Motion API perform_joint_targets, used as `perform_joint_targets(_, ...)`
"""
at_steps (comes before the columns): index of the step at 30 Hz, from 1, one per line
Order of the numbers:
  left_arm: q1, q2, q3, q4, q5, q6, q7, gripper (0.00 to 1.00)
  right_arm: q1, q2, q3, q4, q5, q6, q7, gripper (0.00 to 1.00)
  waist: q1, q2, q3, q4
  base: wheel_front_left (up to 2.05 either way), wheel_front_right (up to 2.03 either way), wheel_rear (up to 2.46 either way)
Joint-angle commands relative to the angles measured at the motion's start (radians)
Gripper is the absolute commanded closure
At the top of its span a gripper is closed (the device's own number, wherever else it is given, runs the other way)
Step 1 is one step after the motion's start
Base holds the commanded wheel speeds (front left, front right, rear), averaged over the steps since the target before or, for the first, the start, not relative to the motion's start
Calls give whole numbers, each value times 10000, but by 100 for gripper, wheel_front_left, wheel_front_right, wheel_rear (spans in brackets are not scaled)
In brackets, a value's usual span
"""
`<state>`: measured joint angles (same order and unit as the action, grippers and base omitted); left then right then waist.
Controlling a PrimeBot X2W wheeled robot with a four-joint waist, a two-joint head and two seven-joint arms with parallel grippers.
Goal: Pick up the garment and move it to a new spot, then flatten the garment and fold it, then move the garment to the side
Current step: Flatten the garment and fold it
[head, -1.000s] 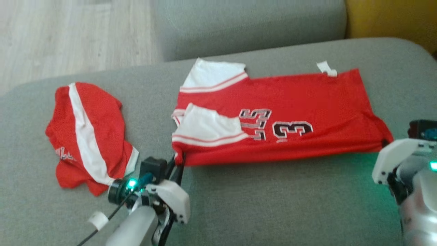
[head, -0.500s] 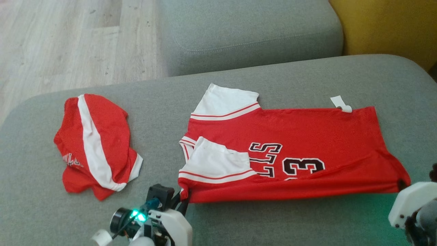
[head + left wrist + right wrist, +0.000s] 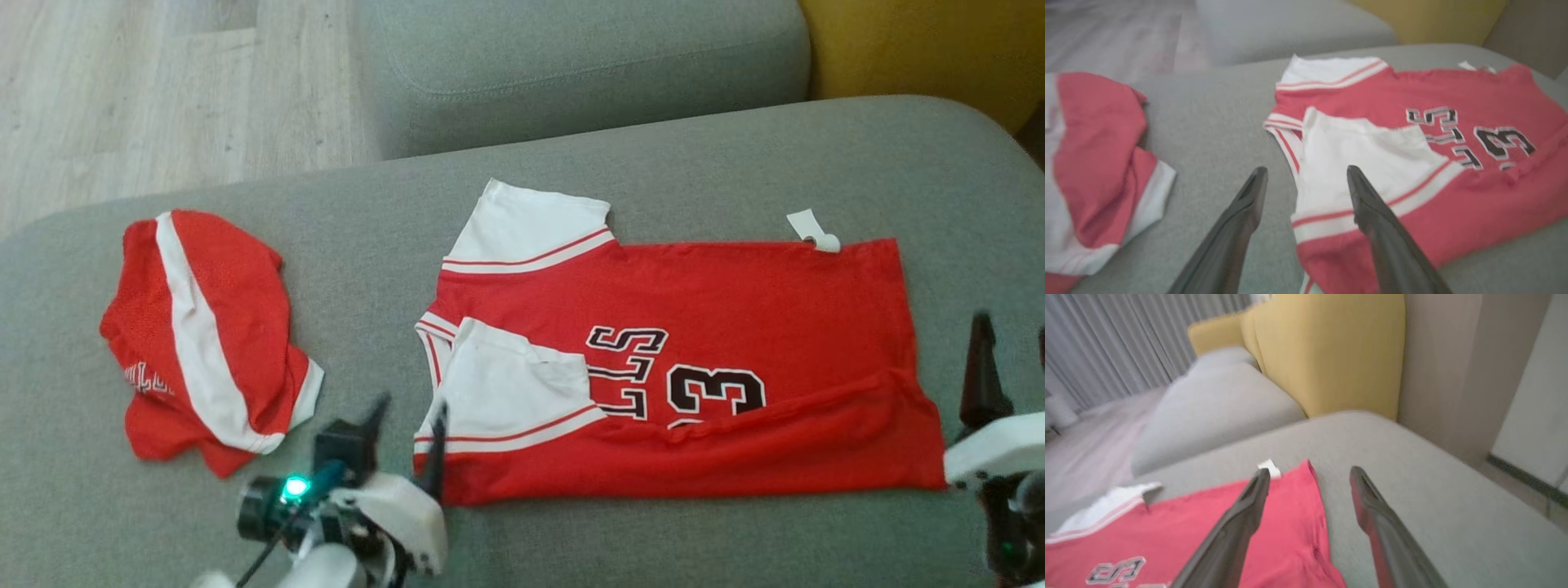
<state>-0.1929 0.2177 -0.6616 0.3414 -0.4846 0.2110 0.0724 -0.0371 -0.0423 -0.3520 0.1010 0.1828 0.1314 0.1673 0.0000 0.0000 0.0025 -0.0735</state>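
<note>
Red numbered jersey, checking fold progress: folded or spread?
Folded: red numbered jersey, near edge doubled over, white sleeve laid on top.

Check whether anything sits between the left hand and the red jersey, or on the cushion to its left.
Nothing visible separates the left hand from the jersey; its open fingers stand at the near sleeve corner. Left of it, a second crumpled red-and-white garment occupies part of the cushion.

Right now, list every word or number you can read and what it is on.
"LLS", sideways, on the red jersey; first letters hidden under its white sleeve.
"3", beside it; another digit mostly folded under.
Crumpled red garment: black letters, too cut off to read.
White tag: too small to read.
</note>
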Motion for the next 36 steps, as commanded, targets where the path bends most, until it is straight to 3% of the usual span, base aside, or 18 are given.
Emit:
perform_joint_targets(1, -521, -73, 771, -527, -40, 276, -788, 0, -431, -86, 564, -526, 293, -7, -749, 0, 0, 0, 67, -56, 0, 0, 0)
perform_joint_targets(3, -746, -268, 1194, -842, -12, 426, -1952, 0, -332, -84, 1051, -668, 642, -7, -1631, 0, 0, 0, 178, -150, 0, 0, 0)
perform_joint_targets(7, -1029, -480, 1545, -1089, -26, 279, -2969, 0, -167, -83, 1693, -741, 720, -7, -2783, 0, 0, 0, 354, -311, 0, 0, 0)
perform_joint_targets(15, -2158, -286, 1641, -736, 396, -521, -3257, 0, -384, -81, 2694, -357, 705, -7, -3971, 0, 0, 0, 1076, -1001, 0, 0, 0)
perform_joint_targets(21, -4279, 482, 1256, 337, 648, -1675, -1755, 0, -941, -81, 3035, -304, 920, -7, -4172, 0, 0, 0, 1826, -1639, 0, 0, 0)
perform_joint_targets(27, -6565, 1154, 781, 2212, 565, -3039, 456, 0, -1480, -80, 3496, -372, 1311, -7, -4263, 0, 0, 0, 2610, -2317, 0, 0, 0)
perform_joint_targets(32, -7866, 1558, 397, 3777, 130, -3362, 2154, 0, -1825, -80, 3965, -521, 1596, -7, -4285, 0, 0, 0, 3174, -2893, 0, 0, 0)
perform_joint_targets(36, -8588, 1723, 298, 4673, -234, -3401, 2798, 0, -1970, -80, 4233, -766, 1827, -7, -4288, 0, 0, 0, 3558, -3246, 0, 0, 0)
